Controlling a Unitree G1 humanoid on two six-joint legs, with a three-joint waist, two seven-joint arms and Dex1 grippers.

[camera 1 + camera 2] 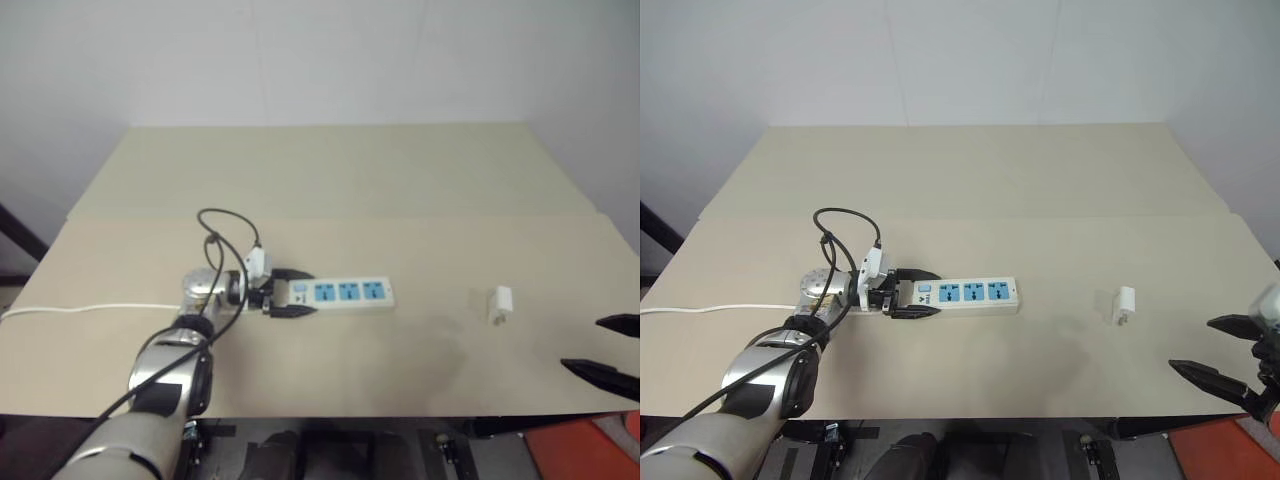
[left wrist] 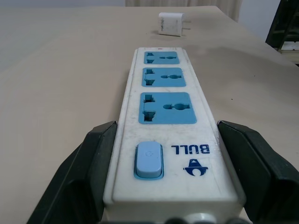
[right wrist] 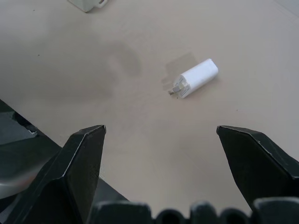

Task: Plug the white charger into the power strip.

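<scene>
Our left tool (image 1: 300,292) pinched the switch end of the power strip (image 1: 340,292); our right tool (image 1: 1225,352) hung spread near the white charger (image 1: 1123,303), which lay on its side well apart from the strip. We judged the smooth tan bench (image 1: 400,180), set against a plain white wall (image 1: 320,60), could let the charger skid from a grasp.

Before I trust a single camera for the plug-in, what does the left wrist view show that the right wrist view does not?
Left wrist view alone: the left end effector shut on the switch end of the power strip, three blue sockets facing up.

Right wrist view alone: the right end effector open above bare table, the charger's metal prongs facing it.

Both: the white charger lying loose on the table.
</scene>
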